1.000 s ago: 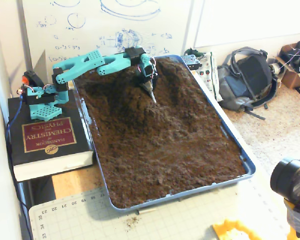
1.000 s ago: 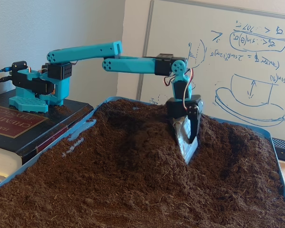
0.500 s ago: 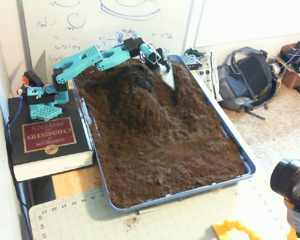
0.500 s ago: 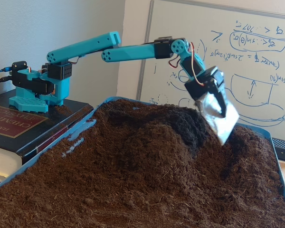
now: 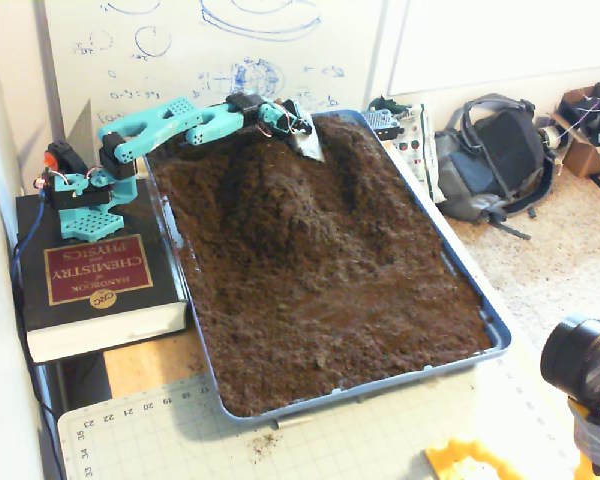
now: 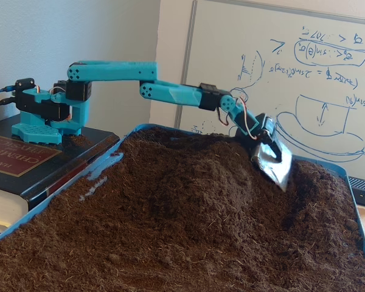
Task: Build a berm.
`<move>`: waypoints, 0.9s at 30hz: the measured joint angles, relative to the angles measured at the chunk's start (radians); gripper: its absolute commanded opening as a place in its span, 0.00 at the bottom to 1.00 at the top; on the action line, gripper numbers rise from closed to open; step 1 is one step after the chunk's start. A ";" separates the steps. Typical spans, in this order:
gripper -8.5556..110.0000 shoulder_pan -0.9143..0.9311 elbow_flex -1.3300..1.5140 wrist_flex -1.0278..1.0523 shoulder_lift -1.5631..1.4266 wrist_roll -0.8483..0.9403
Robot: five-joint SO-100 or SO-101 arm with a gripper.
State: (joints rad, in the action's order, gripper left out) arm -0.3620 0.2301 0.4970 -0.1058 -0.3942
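berm heaped at the far end of the soil tray

a blue tray (image 5: 475,290) full of dark brown soil is seen in both fixed views, set on the table (image 5: 380,430). the berm (image 5: 280,190) is piled up at the far end of the tray, close to the whiteboard (image 5: 210,50). it's a raised mound with sloping sides, and the soil towards the near end lies lower and flatter. in a fixed view the same mound (image 6: 201,182) fills the middle of the tray, its top just beside the scoop.

the teal arm (image 6: 115,72) is mounted on a thick black book (image 5: 90,285) left of the tray and is stretched out over the soil. its fingers (image 6: 272,164) carry a shiny metal scoop (image 6: 274,167), tilted downward with the tip at the right slope of the mound. whether the fingers (image 5: 308,140) are open or closed can't be told, since the scoop covers them.

a grey backpack (image 5: 495,155) is seen on the floor to the right of the tray in a fixed view.
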 measured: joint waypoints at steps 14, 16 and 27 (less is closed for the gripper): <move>0.07 0.069 -0.003 0.173 -0.002 0.181; 0.07 0.081 -0.003 0.207 -0.003 0.186; 0.07 0.098 -0.005 0.485 -0.097 0.189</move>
State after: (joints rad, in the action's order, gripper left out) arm -0.2638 0.2255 0.9817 -0.2025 -0.2056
